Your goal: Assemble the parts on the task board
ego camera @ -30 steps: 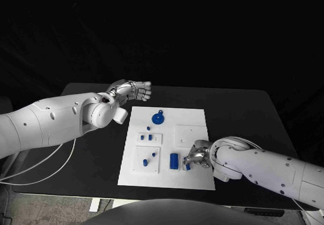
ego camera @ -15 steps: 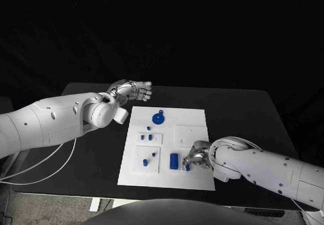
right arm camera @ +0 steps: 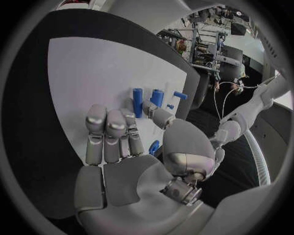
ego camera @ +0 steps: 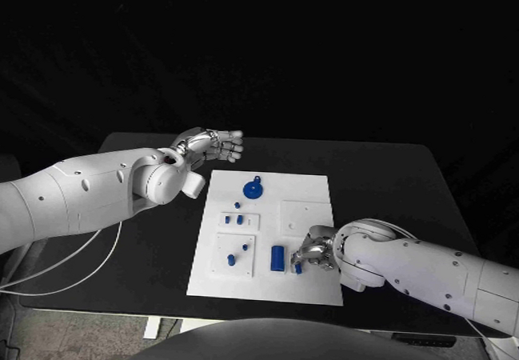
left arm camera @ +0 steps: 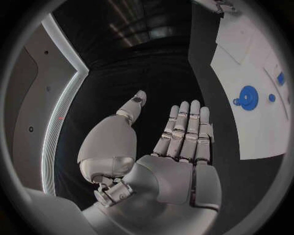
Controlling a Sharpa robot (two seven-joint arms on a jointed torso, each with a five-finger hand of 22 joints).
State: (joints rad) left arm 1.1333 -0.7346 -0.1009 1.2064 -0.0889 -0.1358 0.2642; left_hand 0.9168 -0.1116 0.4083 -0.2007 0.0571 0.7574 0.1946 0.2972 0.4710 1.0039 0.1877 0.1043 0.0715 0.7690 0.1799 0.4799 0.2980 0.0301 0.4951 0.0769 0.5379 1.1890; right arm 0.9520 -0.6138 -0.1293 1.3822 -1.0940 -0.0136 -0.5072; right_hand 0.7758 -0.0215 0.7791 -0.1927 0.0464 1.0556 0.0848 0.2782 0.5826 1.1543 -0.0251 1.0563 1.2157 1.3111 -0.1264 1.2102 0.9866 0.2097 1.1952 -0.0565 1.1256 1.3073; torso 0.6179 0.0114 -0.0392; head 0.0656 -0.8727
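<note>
Nothing has visibly moved. Right hand, fingers curled around a small blue piece, sits lower-right on the task board; left hand stays spread, empty, upper left.

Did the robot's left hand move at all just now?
No. The left hand sits at the same spot just beyond the far left corner of the task board, exactly where it was a second ago.

A black table carries the white task board at its middle.
</note>
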